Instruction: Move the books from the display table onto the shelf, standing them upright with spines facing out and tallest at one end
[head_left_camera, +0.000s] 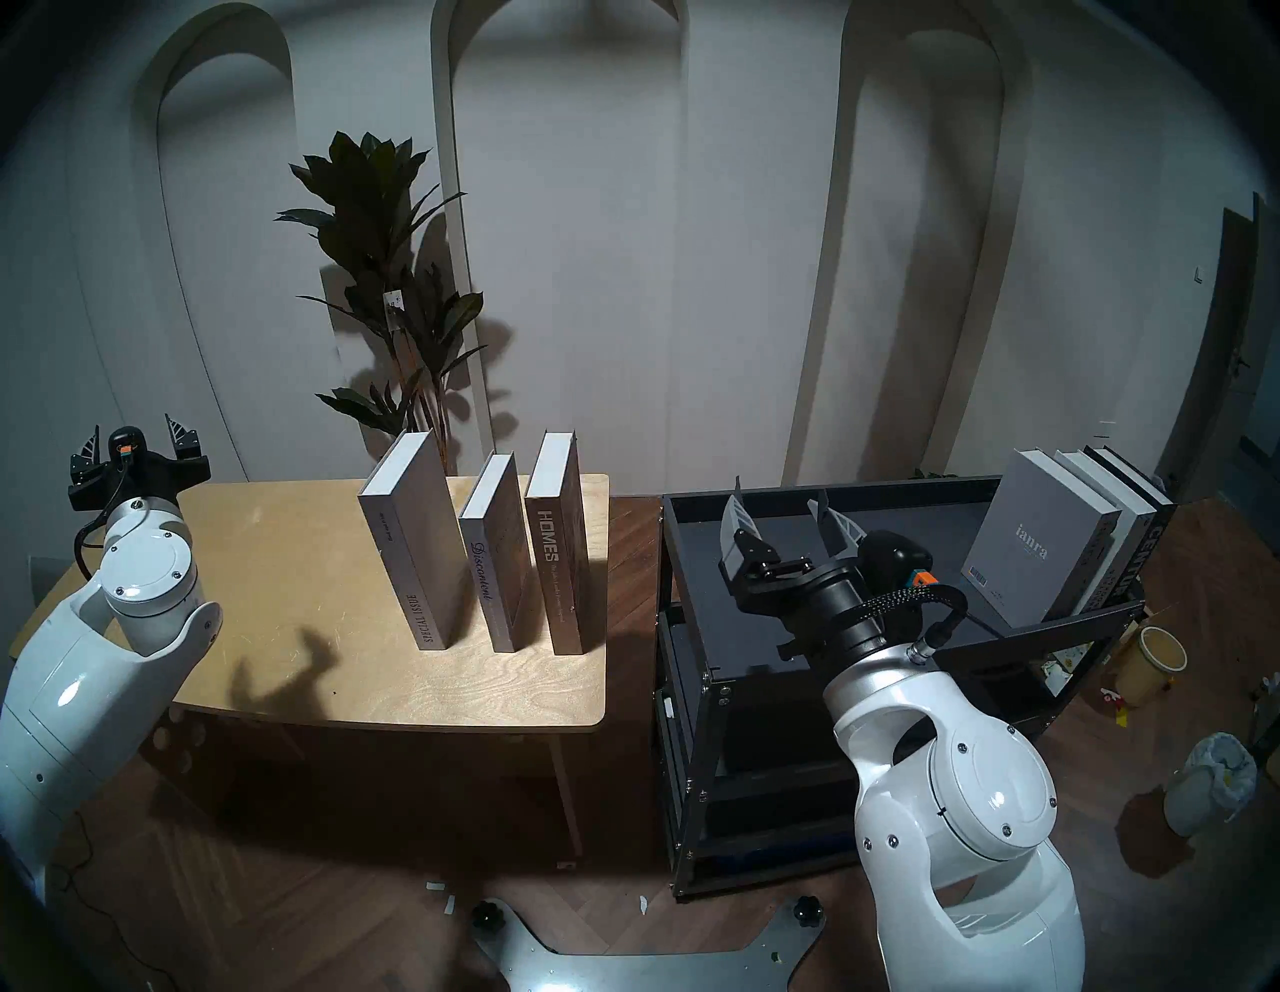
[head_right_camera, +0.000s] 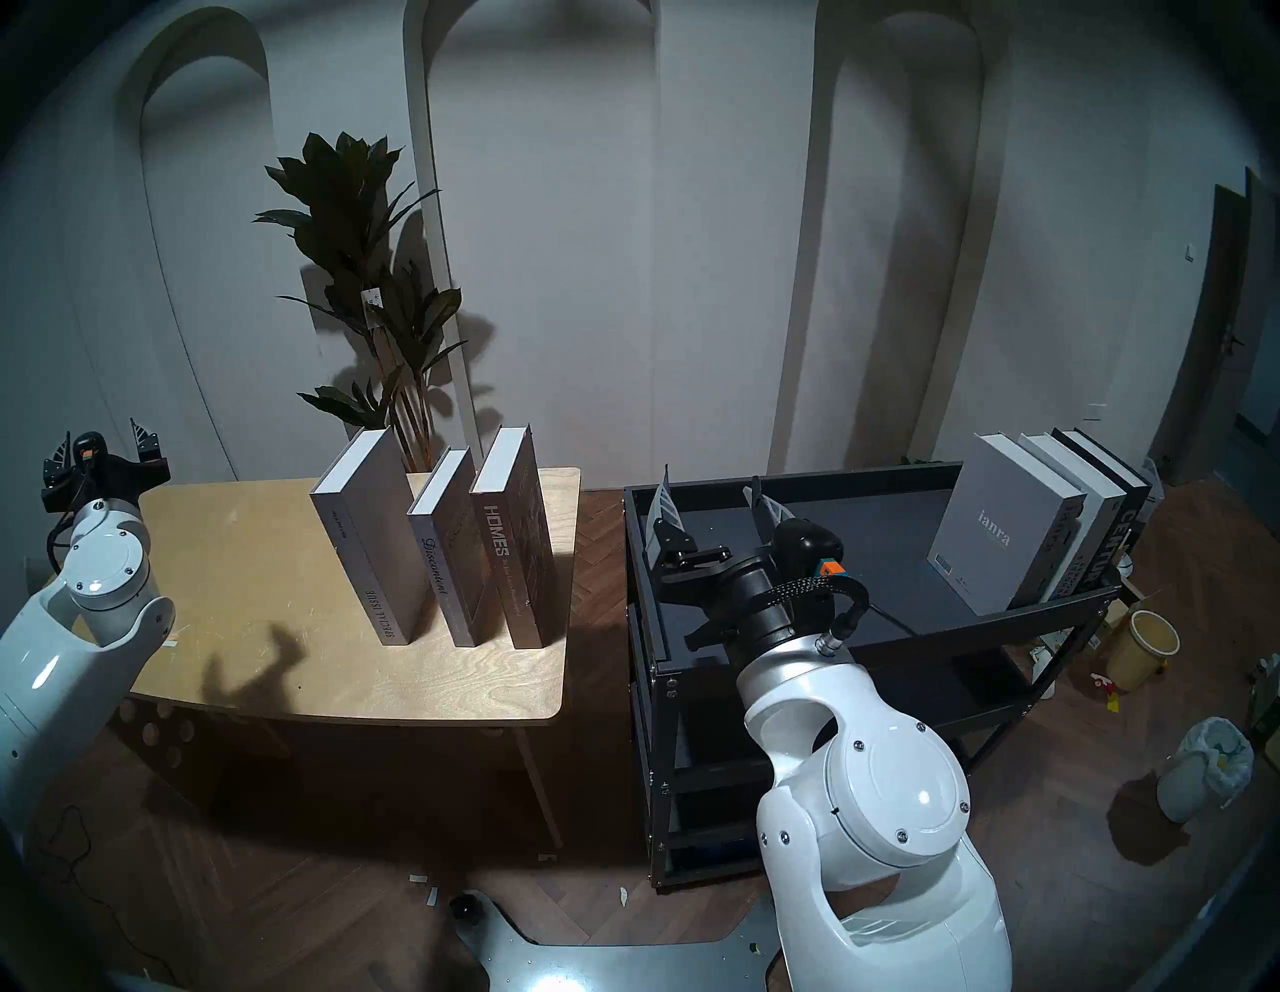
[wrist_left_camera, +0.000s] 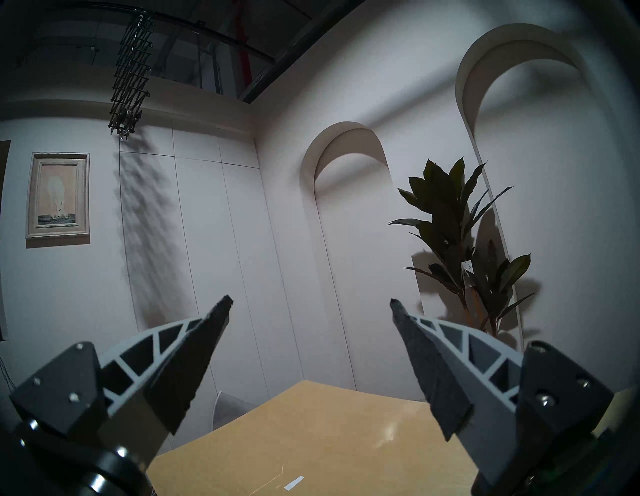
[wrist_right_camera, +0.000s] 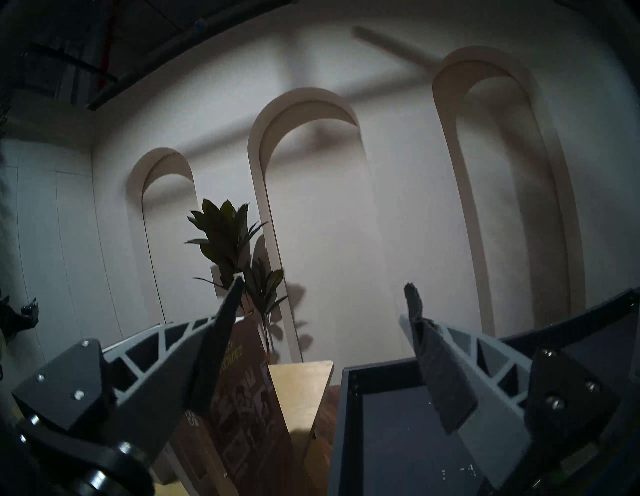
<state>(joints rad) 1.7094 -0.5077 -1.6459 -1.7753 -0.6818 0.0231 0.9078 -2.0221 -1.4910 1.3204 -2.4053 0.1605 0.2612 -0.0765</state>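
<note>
Arched niches line the pale wall behind both claws. Right claw hangs spread wide and empty over the left part of the black rack's top tray. Left claw is likewise wide apart, gripping nothing, at the far left corner of the plywood surface. On that surface stand three books, slightly apart, spines forward: "SPECIAL ISSUE", "Discontent", "HOMES". At the tray's right end three more lean together: grey "ianra", a white one, black "CENTURY". A potted plant rises behind the surface
</note>
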